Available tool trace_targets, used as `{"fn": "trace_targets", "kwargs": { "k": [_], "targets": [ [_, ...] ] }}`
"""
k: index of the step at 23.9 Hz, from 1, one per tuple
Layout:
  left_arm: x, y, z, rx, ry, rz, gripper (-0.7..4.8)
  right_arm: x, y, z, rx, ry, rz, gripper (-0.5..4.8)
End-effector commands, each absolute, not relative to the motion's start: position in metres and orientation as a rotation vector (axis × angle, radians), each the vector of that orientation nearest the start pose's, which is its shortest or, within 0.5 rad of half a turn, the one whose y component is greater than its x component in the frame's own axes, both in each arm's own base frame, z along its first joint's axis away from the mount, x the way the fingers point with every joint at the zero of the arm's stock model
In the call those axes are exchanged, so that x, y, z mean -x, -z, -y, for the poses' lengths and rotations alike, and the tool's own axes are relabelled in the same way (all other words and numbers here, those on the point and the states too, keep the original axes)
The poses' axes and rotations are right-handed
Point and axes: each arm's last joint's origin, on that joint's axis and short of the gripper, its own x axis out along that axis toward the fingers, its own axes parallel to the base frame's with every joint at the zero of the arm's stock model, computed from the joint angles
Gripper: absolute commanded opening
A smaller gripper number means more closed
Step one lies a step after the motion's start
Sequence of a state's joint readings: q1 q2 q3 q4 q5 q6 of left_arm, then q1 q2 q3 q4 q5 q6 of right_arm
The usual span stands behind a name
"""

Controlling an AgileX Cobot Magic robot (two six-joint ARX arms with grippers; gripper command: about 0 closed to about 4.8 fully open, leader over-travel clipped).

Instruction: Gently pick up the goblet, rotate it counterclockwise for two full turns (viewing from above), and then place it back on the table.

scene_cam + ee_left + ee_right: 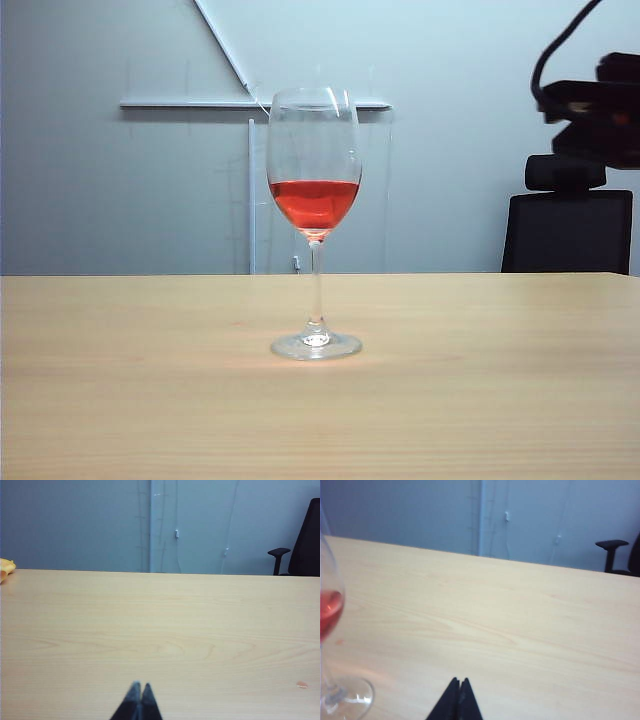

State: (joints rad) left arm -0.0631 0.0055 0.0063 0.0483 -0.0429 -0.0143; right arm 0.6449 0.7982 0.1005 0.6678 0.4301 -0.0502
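Observation:
The goblet [314, 220], a tall clear stemmed glass with red liquid low in its bowl, stands upright on the light wooden table [500, 380] near the middle. Its bowl and round foot [340, 697] also show at the edge of the right wrist view. My right gripper [459, 681] is shut and empty, hovering over bare wood to one side of the glass and apart from it. In the exterior view only dark parts of the right arm [598, 105] show, raised at the far right. My left gripper [139, 685] is shut and empty above bare table, with no glass in its view.
A black office chair [568, 225] stands behind the table's far right edge, before a pale wall. A yellow object [6, 567] lies at the table's far edge in the left wrist view. A small pale speck [301, 684] sits on the wood.

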Motion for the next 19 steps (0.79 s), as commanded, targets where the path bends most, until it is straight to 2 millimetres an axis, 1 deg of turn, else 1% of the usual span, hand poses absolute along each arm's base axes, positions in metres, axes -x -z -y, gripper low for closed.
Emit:
{"fn": "trace_targets", "kwargs": {
  "k": [1, 2, 4, 6, 8, 11, 13, 16, 19],
  "targets": [
    [-0.097, -0.172, 0.005, 0.011, 0.022, 0.062, -0.05, -0.129, -0.183, -0.075, 0.066, -0.185, -0.019, -0.08],
    [-0.097, -0.172, 0.005, 0.011, 0.022, 0.063, -0.05, -0.128, -0.185, -0.072, 0.062, -0.171, -0.013, -0.08],
    [-0.097, -0.172, 0.005, 0.011, 0.023, 0.062, -0.05, -0.124, -0.188, -0.057, 0.058, -0.193, -0.006, -0.08],
    [-0.097, -0.172, 0.005, 0.011, 0.019, 0.062, -0.04, -0.123, -0.189, -0.05, 0.055, -0.204, -0.001, -0.08],
    [-0.097, -0.172, 0.005, 0.011, 0.022, 0.062, -0.05, -0.121, -0.188, -0.042, 0.052, -0.172, 0.009, -0.08],
    [-0.097, -0.172, 0.005, 0.011, 0.022, 0.062, -0.05, -0.115, -0.179, -0.027, 0.04, -0.134, 0.068, -0.08],
    [-0.097, -0.172, 0.005, 0.011, 0.022, 0.062, -0.05, -0.112, -0.174, -0.022, 0.042, -0.141, 0.082, -0.08],
    [-0.097, -0.172, 0.005, 0.011, 0.022, 0.062, -0.05, -0.109, -0.173, -0.017, 0.047, -0.151, 0.075, -0.08],
    [-0.097, -0.172, 0.005, 0.011, 0.022, 0.062, -0.05, -0.106, -0.173, -0.012, 0.048, -0.116, 0.078, -0.08]
  ]
}}
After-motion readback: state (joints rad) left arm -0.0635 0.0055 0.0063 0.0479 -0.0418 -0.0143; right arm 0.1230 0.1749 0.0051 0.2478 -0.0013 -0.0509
